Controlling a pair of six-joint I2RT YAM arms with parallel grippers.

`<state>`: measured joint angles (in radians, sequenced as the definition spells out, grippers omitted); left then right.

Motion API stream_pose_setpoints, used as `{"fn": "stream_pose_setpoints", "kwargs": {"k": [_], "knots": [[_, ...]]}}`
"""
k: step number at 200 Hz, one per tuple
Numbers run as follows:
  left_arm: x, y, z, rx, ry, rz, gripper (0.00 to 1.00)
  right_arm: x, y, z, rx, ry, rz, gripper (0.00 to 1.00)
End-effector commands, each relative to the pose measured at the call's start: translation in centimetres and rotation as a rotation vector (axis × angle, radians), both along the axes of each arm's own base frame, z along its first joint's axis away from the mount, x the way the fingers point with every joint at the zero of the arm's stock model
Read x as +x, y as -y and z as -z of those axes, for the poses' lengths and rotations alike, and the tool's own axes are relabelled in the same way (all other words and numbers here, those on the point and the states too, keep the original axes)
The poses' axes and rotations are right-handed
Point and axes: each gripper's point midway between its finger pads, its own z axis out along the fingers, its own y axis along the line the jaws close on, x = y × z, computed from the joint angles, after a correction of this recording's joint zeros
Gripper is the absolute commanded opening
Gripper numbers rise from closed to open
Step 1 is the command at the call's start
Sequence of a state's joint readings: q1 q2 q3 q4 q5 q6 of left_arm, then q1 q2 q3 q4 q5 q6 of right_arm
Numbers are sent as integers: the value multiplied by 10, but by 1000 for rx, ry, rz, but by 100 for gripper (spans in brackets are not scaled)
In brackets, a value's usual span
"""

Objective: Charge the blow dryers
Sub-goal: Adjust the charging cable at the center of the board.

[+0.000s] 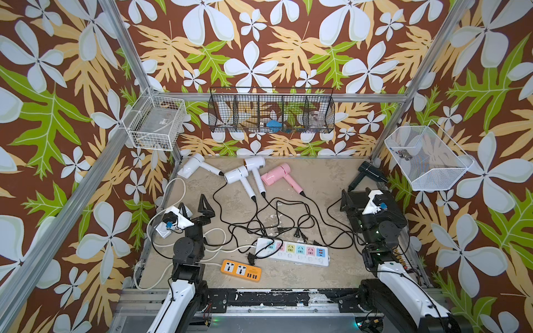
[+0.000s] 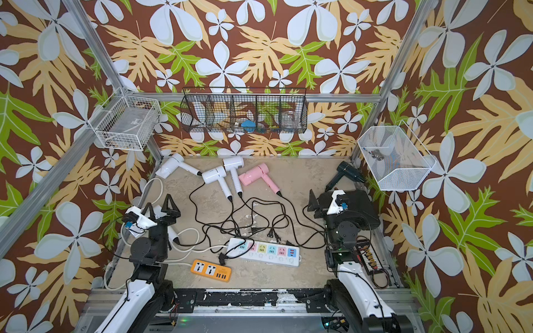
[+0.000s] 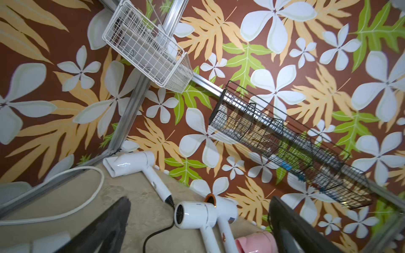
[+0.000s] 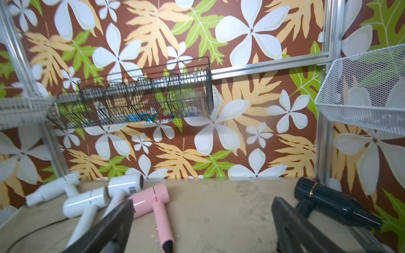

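I judge this is the start: no plug [image 1: 300, 234] looks pushed in. My left gripper [image 1: 192, 204] and right gripper [image 1: 356, 196] both stand wide apart, empty. I count six dryers [image 1: 236, 175] — three white and a pink dryer [image 1: 274, 173] at 12 o'clock, a black dryer [image 1: 370, 170] at 2, one white dryer [image 2: 174, 235] half hidden at 9. At 6 lie two strips — a white strip [image 1: 292, 251] and an orange strip [image 1: 240, 270]. Next I must pinch a loose plug and aim it at a socket [image 1: 288, 248].
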<state>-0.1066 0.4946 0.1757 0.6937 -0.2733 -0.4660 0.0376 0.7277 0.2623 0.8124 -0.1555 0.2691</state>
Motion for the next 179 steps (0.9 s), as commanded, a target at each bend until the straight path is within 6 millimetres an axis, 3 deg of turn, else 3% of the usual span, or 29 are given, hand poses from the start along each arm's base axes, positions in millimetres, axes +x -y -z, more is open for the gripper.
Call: {"fn": "stream_pose_setpoints", "kwargs": {"k": [1, 30, 63, 85, 113, 130, 150, 179], "knots": [[3, 32, 13, -116, -67, 200, 100, -14, -16, 0, 123, -98, -126, 100], [-6, 78, 15, -236, -37, 504, 100, -39, -25, -16, 147, -131, -192, 100], [-5, 109, 30, -194, -115, 648, 100, -37, -31, 2, 156, -276, -217, 100], [-3, 110, 44, -126, -168, 633, 100, -24, -35, 31, 173, -371, -234, 100], [-9, 116, 37, -48, -146, 661, 100, -9, -43, 86, 274, -514, -275, 100], [-10, 116, 30, -7, -142, 657, 100, -13, -66, 91, 338, -489, -448, 100], [-8, 114, 31, -3, -186, 639, 100, -7, -74, 101, 352, -551, -487, 100], [-5, 109, 45, -87, -227, 616, 100, -10, -93, 98, 314, -542, -550, 100]]}}
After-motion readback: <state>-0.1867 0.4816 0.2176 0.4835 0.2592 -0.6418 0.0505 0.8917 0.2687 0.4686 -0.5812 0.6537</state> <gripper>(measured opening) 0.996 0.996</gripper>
